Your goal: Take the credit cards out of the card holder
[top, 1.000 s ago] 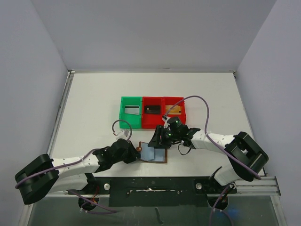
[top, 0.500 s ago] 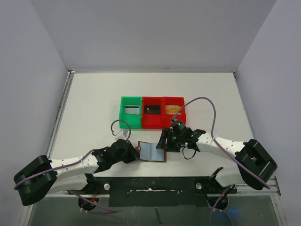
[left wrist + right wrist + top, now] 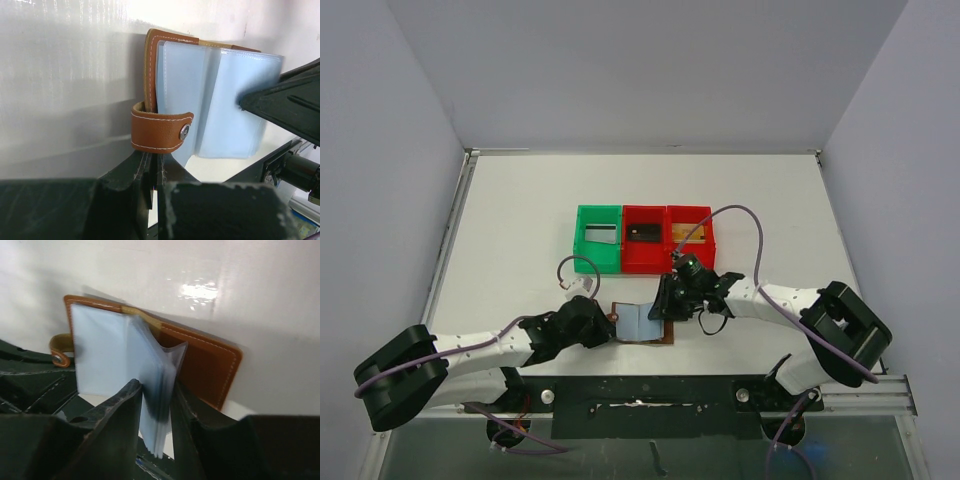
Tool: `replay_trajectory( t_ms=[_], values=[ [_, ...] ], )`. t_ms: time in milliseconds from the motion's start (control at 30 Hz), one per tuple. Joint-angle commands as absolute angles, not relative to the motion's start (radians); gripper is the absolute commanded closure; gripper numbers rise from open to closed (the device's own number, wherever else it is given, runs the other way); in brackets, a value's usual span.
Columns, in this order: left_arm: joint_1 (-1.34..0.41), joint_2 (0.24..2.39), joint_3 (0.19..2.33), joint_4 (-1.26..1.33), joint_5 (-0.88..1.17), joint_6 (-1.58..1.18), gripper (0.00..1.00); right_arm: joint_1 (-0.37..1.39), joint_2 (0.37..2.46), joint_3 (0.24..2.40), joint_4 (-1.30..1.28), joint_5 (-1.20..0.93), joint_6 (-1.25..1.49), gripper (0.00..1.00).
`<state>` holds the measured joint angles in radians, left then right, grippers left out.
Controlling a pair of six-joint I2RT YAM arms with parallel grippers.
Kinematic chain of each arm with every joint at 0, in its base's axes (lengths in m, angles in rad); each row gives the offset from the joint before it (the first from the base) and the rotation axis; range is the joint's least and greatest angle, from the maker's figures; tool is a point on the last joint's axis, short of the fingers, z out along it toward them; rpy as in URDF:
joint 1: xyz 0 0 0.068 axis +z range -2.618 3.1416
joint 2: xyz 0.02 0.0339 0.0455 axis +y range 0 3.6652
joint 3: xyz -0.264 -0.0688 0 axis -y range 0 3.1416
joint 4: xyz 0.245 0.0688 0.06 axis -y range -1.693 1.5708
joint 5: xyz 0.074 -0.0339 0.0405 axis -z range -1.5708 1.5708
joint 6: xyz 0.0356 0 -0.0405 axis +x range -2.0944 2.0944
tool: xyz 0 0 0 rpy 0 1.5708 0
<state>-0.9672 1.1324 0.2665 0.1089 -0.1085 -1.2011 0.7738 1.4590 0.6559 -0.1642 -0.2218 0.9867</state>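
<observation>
The card holder (image 3: 638, 322) lies open on the white table between my two arms: brown leather with pale blue inner leaves (image 3: 215, 100). My left gripper (image 3: 610, 322) is shut on its left edge, just under the brown snap strap (image 3: 161, 131). My right gripper (image 3: 665, 306) is at its right side. In the right wrist view its jaws (image 3: 156, 400) press from both sides on a raised bundle of pale blue leaves (image 3: 150, 385), in front of the brown cover (image 3: 210, 365). I cannot tell whether the credit cards are inside that bundle; no card shows apart.
A green bin (image 3: 598, 240) and two red bins (image 3: 643, 240) (image 3: 691, 232) stand in a row just behind the card holder, each with a small item inside. The right arm's purple cable (image 3: 740, 215) loops over the right red bin.
My right gripper drew back to the right with wider jaws, then came in again and narrowed on the pale blue leaves. The left gripper kept its hold and place.
</observation>
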Motion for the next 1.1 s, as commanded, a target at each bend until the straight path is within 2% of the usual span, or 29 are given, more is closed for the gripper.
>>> replay_trajectory(
  t_ms=[0,100,200,267,433,600,633,767,833,933,1067],
  values=[
    [-0.979,1.147,0.304,0.122,-0.106,-1.19,1.0,0.808,1.447,0.717,-0.099,-0.262,0.949,0.68],
    [-0.979,1.147,0.307,0.121,-0.104,-1.187,1.0,0.81,1.436,0.73,-0.13,-0.251,0.951,0.51],
    [-0.979,1.142,0.307,0.115,-0.108,-1.187,1.0,0.815,1.429,0.767,-0.225,-0.185,0.943,0.5],
    [-0.979,1.14,0.307,0.114,-0.11,-1.186,1.0,0.818,1.421,0.781,-0.248,-0.175,0.926,0.55],
    [-0.979,1.142,0.308,0.115,-0.107,-1.186,1.0,0.817,1.401,0.751,-0.099,-0.307,0.928,0.84],
    [-0.979,1.147,0.314,0.114,-0.107,-1.182,1.0,0.818,1.425,0.742,-0.037,-0.358,0.954,0.92],
    [-0.979,1.148,0.314,0.114,-0.107,-1.181,1.0,0.818,1.432,0.742,-0.03,-0.366,0.955,0.92],
    [-0.979,1.141,0.319,0.105,-0.107,-1.18,1.0,0.816,1.439,0.746,-0.05,-0.366,0.96,0.74],
    [-0.979,1.129,0.322,0.091,-0.113,-1.177,1.0,0.811,1.422,0.764,-0.151,-0.285,0.944,0.6],
    [-0.979,1.106,0.324,0.081,-0.118,-1.179,1.0,0.797,1.395,0.793,-0.294,-0.168,0.921,0.55],
    [-0.979,1.083,0.34,0.057,-0.126,-1.174,1.0,0.786,1.325,0.819,-0.417,-0.05,0.911,0.53]
  ],
)
